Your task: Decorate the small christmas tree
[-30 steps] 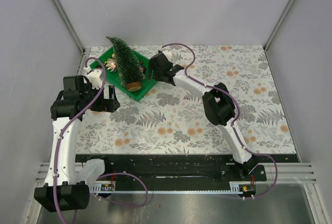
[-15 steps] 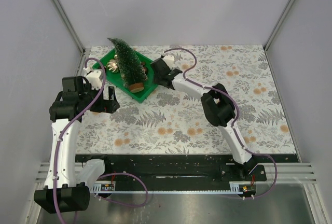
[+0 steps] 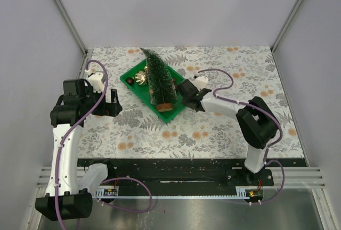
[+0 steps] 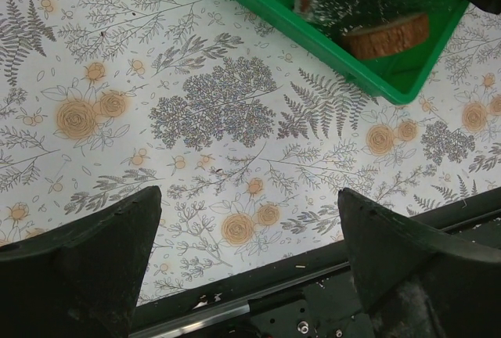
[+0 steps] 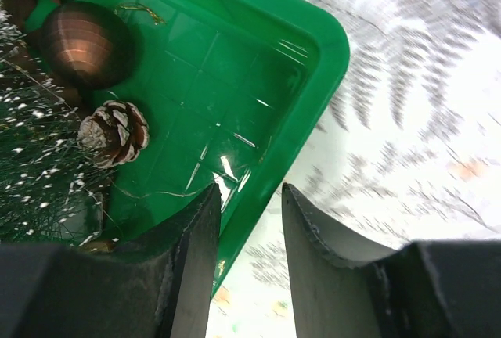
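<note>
1. Green plastic tray [image 3: 144,91] sits centre-far on the floral tablecloth [image 3: 213,129]; the small christmas tree [image 3: 159,81], frosted bottle-brush bristles on a wooden disc, lies sideways inside it.
2. Right gripper [image 5: 249,193]: jaws narrowed astride the tray's right-hand wall, clamping it, presumably to reposition the tray.
3. Left gripper [image 4: 246,205]: fully spread, empty, hovering left, presumably awaiting the tree.

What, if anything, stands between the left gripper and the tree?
Only the tray's near wall. The tree lies inside the tray, base toward the tray's near end, across bare tablecloth from the open left gripper. Nothing covers it from above.
</note>
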`<state>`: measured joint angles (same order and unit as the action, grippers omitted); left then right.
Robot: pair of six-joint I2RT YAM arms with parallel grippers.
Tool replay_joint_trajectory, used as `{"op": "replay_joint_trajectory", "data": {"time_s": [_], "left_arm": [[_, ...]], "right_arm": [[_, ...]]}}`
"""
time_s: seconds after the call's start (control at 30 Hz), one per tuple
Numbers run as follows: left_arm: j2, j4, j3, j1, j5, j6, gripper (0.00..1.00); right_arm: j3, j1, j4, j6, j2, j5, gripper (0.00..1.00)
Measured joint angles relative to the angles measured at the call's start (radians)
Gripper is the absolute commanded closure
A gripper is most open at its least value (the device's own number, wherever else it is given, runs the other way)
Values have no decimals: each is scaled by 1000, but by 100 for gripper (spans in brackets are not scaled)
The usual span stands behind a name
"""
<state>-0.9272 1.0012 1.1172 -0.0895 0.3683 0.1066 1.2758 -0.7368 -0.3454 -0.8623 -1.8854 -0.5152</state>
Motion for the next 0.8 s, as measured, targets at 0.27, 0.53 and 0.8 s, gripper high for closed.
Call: {"op": "replay_joint_trajectory", "data": {"time_s": [0.27, 0.53, 0.8], "left_arm": [[31, 0, -12, 0, -6, 2, 1], [36, 8, -15, 0, -6, 7, 1], [21, -1, -25, 8, 27, 19, 1]], "right_arm": [[-302, 0, -67, -136, 273, 2, 36], [-253, 0, -148, -54, 377, 68, 20], [-87, 0, -69, 94, 549, 117, 16]]}}
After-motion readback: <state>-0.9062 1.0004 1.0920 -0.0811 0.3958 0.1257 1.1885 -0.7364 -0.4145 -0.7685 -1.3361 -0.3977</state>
